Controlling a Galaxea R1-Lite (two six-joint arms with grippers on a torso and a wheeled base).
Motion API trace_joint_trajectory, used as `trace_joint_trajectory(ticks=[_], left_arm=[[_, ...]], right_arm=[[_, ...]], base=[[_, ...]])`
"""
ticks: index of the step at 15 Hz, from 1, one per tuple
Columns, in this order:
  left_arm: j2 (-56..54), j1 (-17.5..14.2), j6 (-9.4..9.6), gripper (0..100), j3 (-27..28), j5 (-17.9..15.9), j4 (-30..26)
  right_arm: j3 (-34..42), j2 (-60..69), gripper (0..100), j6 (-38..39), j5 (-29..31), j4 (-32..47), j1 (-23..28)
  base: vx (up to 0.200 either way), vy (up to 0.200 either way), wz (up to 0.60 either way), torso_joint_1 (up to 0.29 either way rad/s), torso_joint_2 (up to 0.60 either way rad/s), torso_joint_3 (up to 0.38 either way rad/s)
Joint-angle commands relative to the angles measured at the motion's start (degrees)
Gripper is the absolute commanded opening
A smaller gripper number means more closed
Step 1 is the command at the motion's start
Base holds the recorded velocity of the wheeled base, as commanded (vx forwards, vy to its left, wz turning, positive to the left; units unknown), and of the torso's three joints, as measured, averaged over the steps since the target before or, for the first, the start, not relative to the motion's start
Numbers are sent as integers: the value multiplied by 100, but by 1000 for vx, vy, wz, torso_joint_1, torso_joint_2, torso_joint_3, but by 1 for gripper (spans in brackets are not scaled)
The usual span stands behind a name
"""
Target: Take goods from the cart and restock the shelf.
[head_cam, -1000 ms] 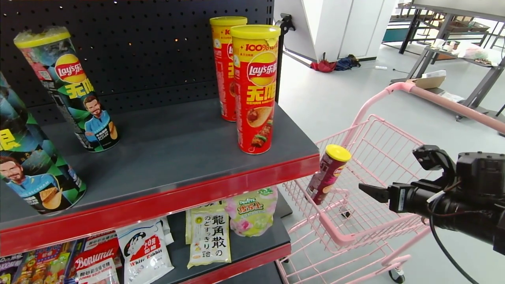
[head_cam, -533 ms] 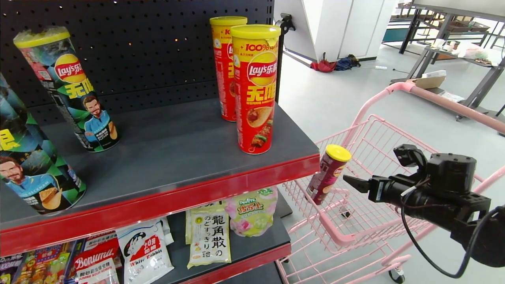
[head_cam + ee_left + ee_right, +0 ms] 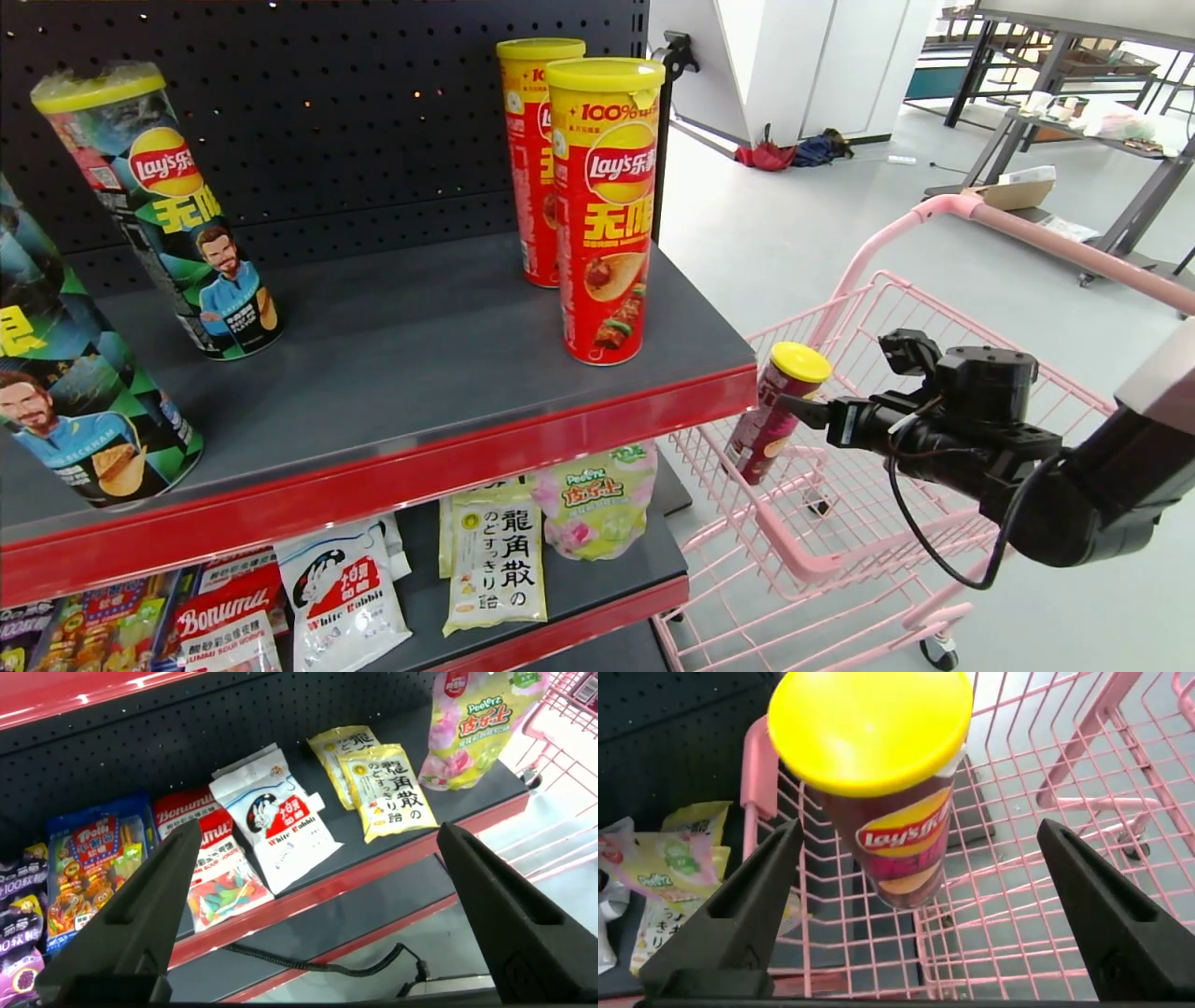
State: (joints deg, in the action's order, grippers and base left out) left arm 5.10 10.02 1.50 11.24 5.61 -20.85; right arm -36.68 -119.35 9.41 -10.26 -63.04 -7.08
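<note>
The maroon cardboard crisp tube with the yellow plastic lid [image 3: 771, 415] is in the pink wire shopping cart [image 3: 898, 282]. It leans lid-up in the corner of the basket nearest the shelf. The right gripper [image 3: 837, 371] is level with the top of the tube. Its black fingers [image 3: 738, 919] are spread wide to either side of it, and neither is pressing on it. Just beside the cart, the dark grey shelf board with a red front edge [image 3: 420, 355] carries two tall red-and-yellow crisp tubes [image 3: 605, 215] upright at its near end. Green-and-black crisp tubes [image 3: 161, 201] stand well apart at the far end. The left gripper [image 3: 318, 833] hangs in front of the lower shelf, fingers released and holding nothing. It faces a row of flat snack bags [image 3: 273, 819] lying on that shelf.
</note>
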Motion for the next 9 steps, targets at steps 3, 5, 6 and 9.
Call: trace_joint_trajectory(ticks=[3,5,6,9], left_arm=[[0,0,8,100,1,11,2],[0,0,8,100,1,19,2],[0,0,8,100,1,19,2],[0,0,17,100,1,19,2]], right_arm=[[-322,-414,100,114,-11,-16,-4],[-410,-634,100,219,-11,-314,-12],[-436,-748,100,237,-11,-446,-21],[-445,-977,100,289,-19,-648,-83]], base=[[0,0,0,0,0,0],[0,0,0,0,0,0],[0,0,0,0,0,0],[0,0,0,0,0,0]])
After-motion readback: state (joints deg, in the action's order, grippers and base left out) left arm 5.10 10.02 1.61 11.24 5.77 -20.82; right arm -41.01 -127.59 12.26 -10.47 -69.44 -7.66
